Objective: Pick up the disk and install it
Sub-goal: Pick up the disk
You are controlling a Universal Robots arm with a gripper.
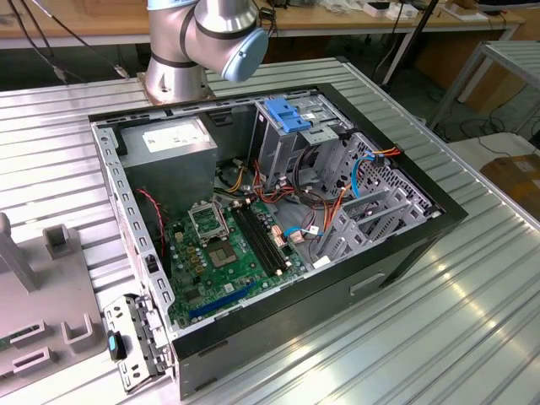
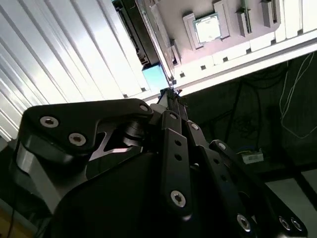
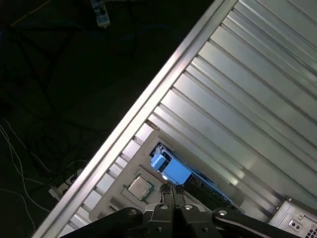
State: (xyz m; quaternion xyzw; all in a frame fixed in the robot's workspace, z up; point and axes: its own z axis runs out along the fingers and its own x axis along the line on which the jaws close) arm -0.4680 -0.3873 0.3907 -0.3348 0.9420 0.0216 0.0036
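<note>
nothing done yet, i judge: the black-and-silver hard drive in its blue plastic frame (image 3: 171,168) sits on the grey fixture tray (image 3: 126,171); my gripper (image 3: 173,193), fingers together and empty, hangs above it.

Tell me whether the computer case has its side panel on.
No: in the exterior view the computer case lies open, its green motherboard exposed.

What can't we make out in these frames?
1. Most of the disk, in both wrist views: it is seen edge-on and sits partly behind the pincer.
2. How far the pincer is above the disk: the overlap at its tip hides the gap.
3. The arm beyond its base, exterior view: cut off by the top edge.
4. The bay under the blue bracket, exterior view: the bracket covers it.
</note>
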